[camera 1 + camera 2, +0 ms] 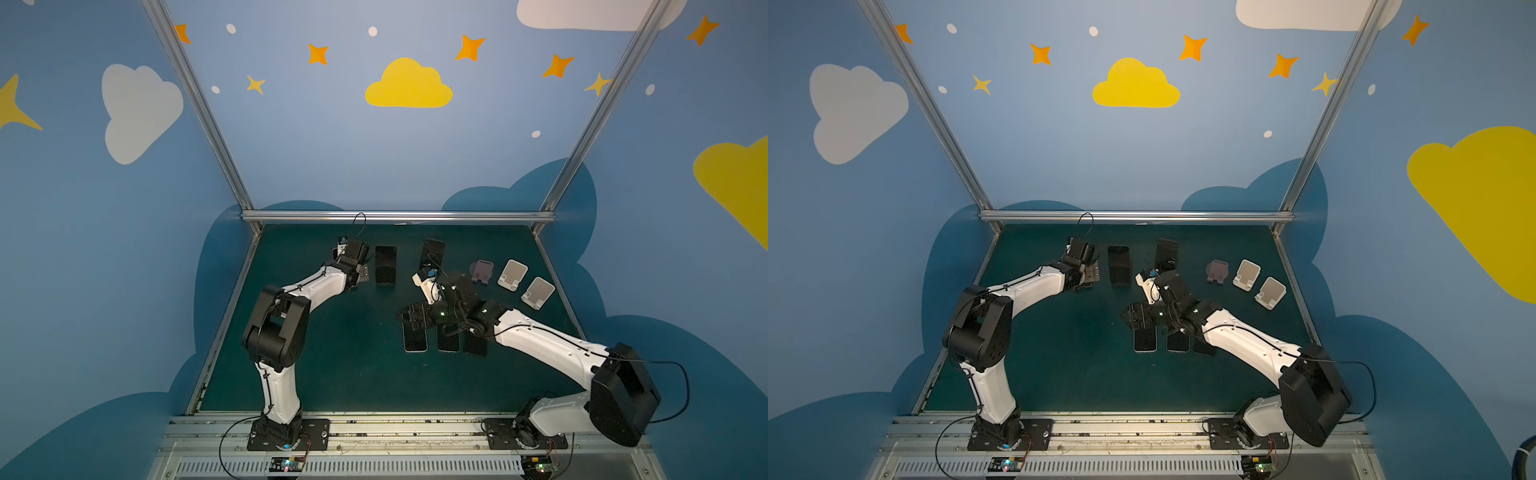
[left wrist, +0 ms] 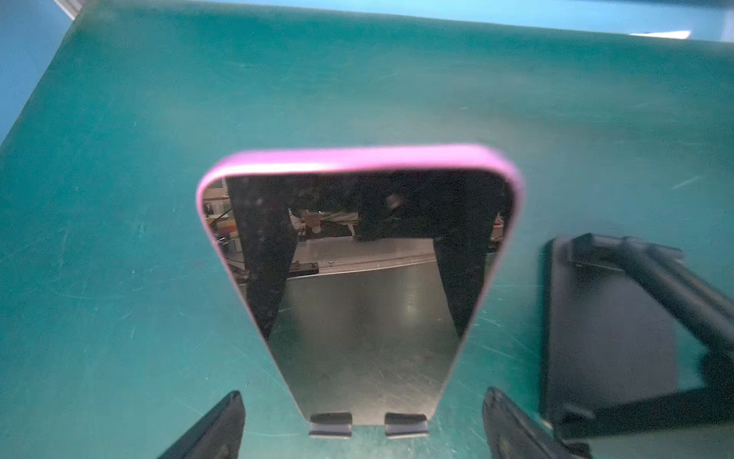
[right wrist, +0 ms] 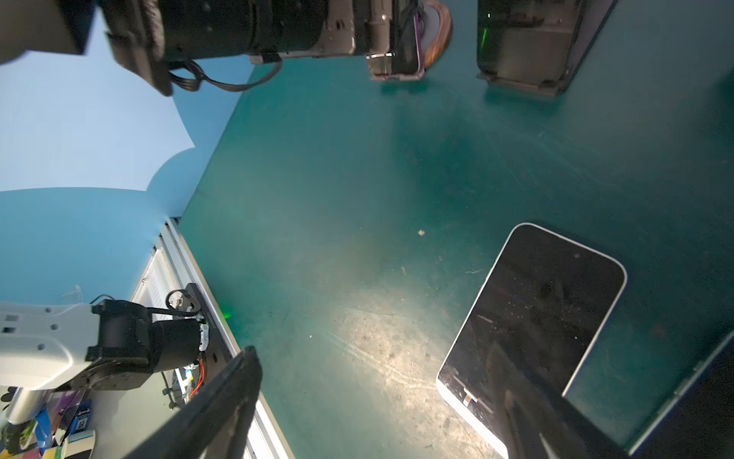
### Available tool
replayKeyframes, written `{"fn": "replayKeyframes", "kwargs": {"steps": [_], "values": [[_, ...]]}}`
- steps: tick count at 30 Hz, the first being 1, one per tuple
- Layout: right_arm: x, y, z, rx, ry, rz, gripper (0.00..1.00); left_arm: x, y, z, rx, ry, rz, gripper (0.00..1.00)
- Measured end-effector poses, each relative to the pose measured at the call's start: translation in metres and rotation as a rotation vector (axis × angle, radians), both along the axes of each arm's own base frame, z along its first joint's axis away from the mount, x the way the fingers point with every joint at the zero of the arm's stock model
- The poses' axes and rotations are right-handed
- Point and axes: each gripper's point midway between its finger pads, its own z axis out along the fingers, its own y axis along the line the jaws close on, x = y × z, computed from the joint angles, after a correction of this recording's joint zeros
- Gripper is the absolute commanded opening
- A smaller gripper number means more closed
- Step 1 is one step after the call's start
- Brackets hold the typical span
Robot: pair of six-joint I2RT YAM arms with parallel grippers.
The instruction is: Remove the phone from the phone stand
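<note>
A glossy, round-cornered phone [image 2: 357,278] with a pink rim leans on its two-lipped stand [image 2: 330,424] between the left claw's [image 2: 363,393] parted fingers [image 2: 222,425], untouched. Mid-frame in both top views, that claw hides it. The right claw [image 3: 373,349] gapes wide.

Both my arms wear the same livery: glossy white shells on the long links of the left arm [image 1: 320,282] and right arm [image 1: 544,345], joined by chunky matte-black joint housings [image 1: 276,328]. Thin black cables [image 3: 238,89] trail along them. Each arm is bolted to a flat black base plate [image 1: 313,428] dotted with silver screws [image 1: 323,433]. Green lights [image 1: 442,312] glow on the right arm's wrist joints. The left tool [image 2: 363,397] and right tool [image 3: 373,357] both end in dark, tapered fingers [image 2: 222,425]. A small circuit board [image 1: 286,463] with coloured lights sits below each base.
</note>
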Motion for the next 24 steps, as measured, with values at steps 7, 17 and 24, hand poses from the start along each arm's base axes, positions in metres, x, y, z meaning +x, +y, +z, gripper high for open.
{"fn": "replayKeyframes", "kwargs": {"steps": [7, 17, 24], "values": [[0.005, 0.009, -0.009, -0.008, 0.027, 0.013, 0.89, 0.006, 0.000, -0.003, -0.001, -0.033, 0.001, 0.91], [0.008, 0.013, -0.008, 0.001, 0.024, 0.019, 0.88, 0.010, 0.003, -0.024, 0.017, -0.011, 0.008, 0.82], [0.008, 0.013, -0.008, -0.001, 0.026, 0.019, 0.87, 0.018, 0.001, -0.018, 0.005, -0.054, 0.008, 0.82]]}}
